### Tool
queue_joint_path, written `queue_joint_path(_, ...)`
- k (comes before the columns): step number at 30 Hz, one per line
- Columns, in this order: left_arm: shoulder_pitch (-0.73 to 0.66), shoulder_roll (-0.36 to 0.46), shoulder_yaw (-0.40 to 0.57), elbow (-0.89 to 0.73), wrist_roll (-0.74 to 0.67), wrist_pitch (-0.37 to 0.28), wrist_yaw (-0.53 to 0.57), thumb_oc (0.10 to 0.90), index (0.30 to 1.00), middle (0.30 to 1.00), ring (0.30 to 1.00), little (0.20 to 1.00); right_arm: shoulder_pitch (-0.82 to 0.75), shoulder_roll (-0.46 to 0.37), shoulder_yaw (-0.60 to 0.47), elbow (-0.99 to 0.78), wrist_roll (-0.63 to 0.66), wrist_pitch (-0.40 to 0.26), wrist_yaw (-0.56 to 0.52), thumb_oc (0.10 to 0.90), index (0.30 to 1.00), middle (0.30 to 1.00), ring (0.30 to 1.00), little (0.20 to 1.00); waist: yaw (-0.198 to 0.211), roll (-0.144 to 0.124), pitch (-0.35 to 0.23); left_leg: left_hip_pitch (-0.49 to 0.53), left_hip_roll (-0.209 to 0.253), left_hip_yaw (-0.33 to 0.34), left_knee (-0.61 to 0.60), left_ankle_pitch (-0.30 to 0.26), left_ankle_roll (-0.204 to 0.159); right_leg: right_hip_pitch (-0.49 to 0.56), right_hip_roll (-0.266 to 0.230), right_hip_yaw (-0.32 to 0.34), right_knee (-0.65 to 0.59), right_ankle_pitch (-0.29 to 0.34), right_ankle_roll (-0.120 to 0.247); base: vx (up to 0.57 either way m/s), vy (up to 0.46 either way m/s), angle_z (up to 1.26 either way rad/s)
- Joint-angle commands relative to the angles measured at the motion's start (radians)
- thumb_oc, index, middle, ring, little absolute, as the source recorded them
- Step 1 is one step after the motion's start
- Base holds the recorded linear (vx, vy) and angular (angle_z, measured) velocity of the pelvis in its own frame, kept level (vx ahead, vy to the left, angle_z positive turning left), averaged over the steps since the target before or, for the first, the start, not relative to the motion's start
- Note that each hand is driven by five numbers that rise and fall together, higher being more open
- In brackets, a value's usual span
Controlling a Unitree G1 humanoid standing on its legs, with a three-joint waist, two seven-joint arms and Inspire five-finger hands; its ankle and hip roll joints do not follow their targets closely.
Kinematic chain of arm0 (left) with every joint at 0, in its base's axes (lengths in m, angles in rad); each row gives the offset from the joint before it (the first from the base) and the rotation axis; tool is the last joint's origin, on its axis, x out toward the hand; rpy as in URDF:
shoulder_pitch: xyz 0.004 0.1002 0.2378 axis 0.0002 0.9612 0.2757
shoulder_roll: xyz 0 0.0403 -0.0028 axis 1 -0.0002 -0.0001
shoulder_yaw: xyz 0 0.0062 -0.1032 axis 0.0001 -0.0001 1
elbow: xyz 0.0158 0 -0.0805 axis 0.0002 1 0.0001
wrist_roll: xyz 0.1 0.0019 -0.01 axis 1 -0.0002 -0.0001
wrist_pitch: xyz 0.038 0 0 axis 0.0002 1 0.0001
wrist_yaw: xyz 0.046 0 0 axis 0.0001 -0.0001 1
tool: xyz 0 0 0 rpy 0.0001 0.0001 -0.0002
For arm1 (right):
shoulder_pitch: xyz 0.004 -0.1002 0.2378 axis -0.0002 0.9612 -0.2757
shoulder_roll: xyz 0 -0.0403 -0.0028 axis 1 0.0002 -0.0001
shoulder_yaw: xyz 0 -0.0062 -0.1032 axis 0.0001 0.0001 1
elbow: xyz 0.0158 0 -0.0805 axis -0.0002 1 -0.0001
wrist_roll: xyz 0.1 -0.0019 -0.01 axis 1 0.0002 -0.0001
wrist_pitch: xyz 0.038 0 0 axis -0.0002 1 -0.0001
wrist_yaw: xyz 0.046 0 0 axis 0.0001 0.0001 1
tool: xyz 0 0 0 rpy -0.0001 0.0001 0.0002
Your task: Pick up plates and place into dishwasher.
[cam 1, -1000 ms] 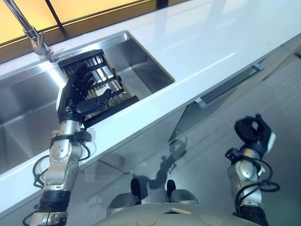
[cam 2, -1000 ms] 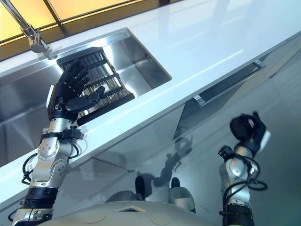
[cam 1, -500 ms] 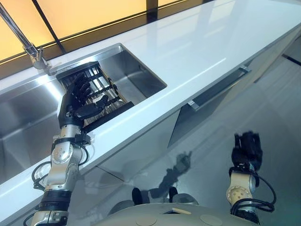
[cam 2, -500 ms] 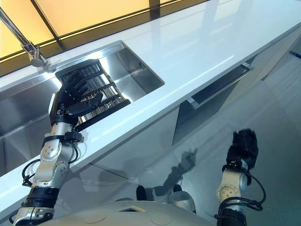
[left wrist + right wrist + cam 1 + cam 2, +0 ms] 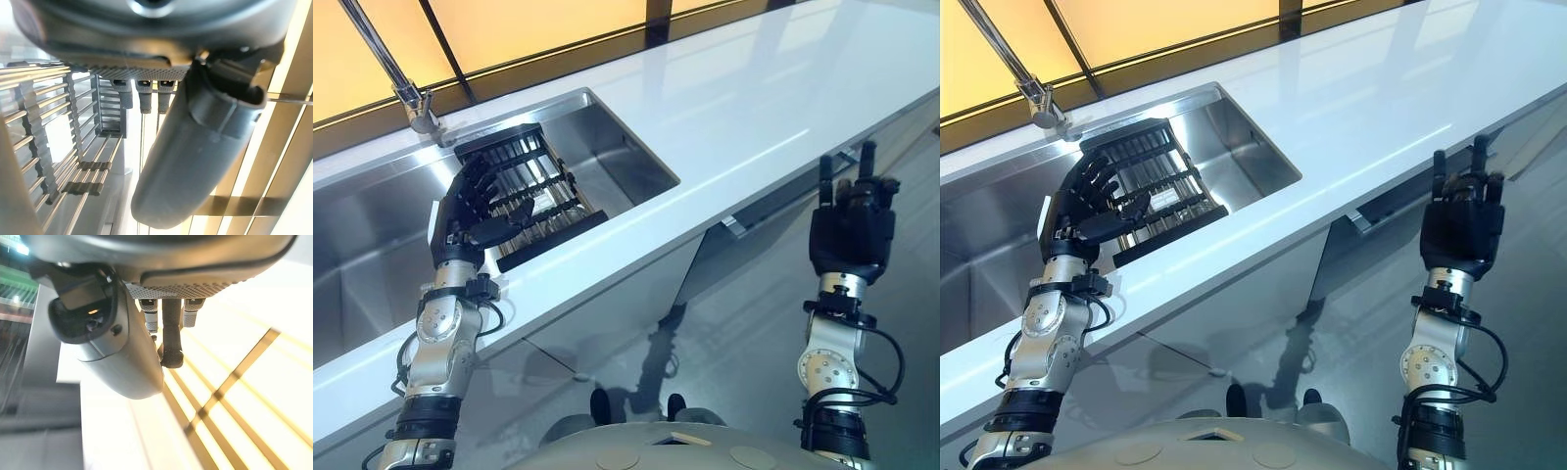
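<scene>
White countertop (image 5: 724, 108) runs across a glossy kitchen, amber window strip behind, grey floor below. Steel sink (image 5: 372, 225) set in it, tap (image 5: 411, 98) at its back edge. Dark dish rack (image 5: 533, 186) sits in sink's right half; no plate visible in it, can't tell where plates are. Dishwasher door (image 5: 783, 196) under counter, closed. Left hand (image 5: 470, 211) over rack, fingers spread, holding nothing. Right hand (image 5: 850, 230) raised near door handle, some fingers straight, empty. Plates likely rigid, slick, breakable: pinch by rim.
</scene>
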Motion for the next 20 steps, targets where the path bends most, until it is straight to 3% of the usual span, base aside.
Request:
queue_joint_path(1,-0.071,0.035,0.075,0.038,0.022,-0.119,-0.013,0.8,0.9,0.9,0.9,0.9,-0.113,-0.022,-0.029,-0.135,0.055,-0.052,0.12,0.8,0.9,0.9,0.9,0.9,0.019,-0.025,-0.07,0.04,-0.034,0.026,0.007,-0.095,-0.007,-0.042,0.043,-0.029,0.025,0.011,0.003,-0.01,-0.004,0.05)
queue_joint_path(4,-0.076,0.029,0.065,0.044,0.024,-0.123,-0.012,0.8,0.9,0.9,0.9,0.9,-0.128,0.001,-0.01,-0.147,0.119,-0.038,0.129,0.8,0.9,0.9,0.9,0.9,0.027,-0.025,-0.077,0.039,-0.034,0.02,0.007,-0.093,-0.009,-0.038,0.041,-0.037,0.02,0.013,0.003,0.0,-0.009,0.07)
queue_joint_path(8,-0.06,0.028,0.076,0.027,0.018,-0.12,-0.02,0.8,0.9,0.9,0.9,0.9,-0.118,0.017,-0.001,-0.149,0.058,-0.073,0.071,0.8,0.9,0.9,0.9,0.9,0.033,-0.026,-0.083,0.037,-0.033,0.02,0.007,-0.088,-0.01,-0.037,0.039,-0.042,0.017,0.017,0.001,0.01,-0.01,0.07)
queue_joint_path(20,-0.044,0.035,0.088,0.02,0.022,-0.108,-0.009,0.8,0.9,0.9,0.9,0.9,-0.106,0.017,-0.029,-0.111,0.044,-0.077,0.037,0.8,0.9,0.9,0.9,0.9,0.033,-0.023,-0.084,0.037,-0.036,0.012,0.007,-0.089,-0.006,-0.034,0.041,-0.044,0.016,0.017,-0.002,0.0,-0.001,0.01)
